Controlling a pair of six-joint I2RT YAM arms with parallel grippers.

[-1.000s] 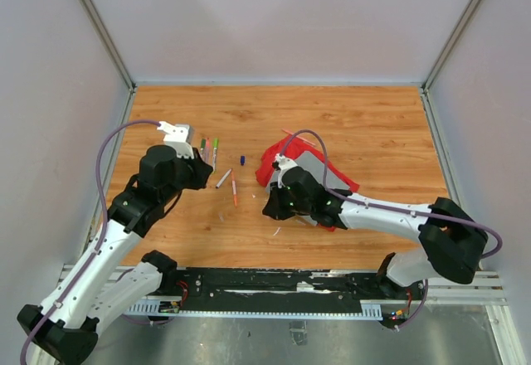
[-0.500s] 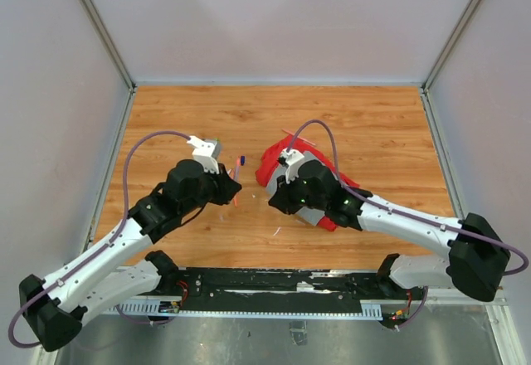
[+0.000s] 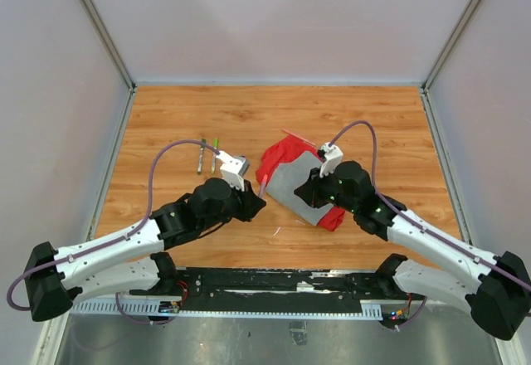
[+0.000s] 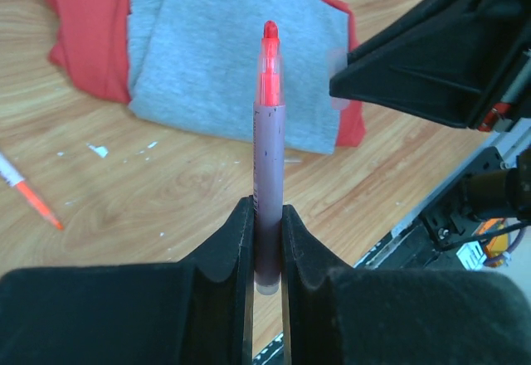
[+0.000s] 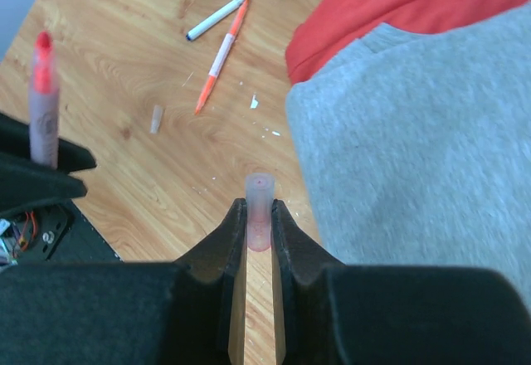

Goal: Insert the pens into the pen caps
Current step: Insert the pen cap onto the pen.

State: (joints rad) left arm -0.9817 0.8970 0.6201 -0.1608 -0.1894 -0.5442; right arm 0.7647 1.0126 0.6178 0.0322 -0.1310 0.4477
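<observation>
Within the last 1 s, the left gripper (image 4: 267, 216) has swung from the loose pens (image 5: 217, 18) to centre, and the right gripper (image 5: 258, 207) has drawn back over the cloth (image 3: 290, 184). The 2 now face each other, ready for alignment. The left jaws clamp a pen (image 4: 266, 145), red tip forward. The right jaws pinch a cap (image 5: 259, 189), and its open mouth is empty.

A robotics lab test cell, built as a boxed-in bench.

Plain white panels (image 3: 274, 17) closed in three sides of the bench, held at the corners by bare aluminium struts (image 3: 99, 25). The wood-grain tabletop (image 3: 382, 124) ended at a black mounting rail (image 3: 274, 280) on a metal frame, where the left arm (image 3: 108, 245) and the right arm (image 3: 431, 236) were bolted. A purple cable (image 3: 166, 153) looped off the left arm, and loose wiring (image 4: 477, 245) showed at the bench edge.
</observation>
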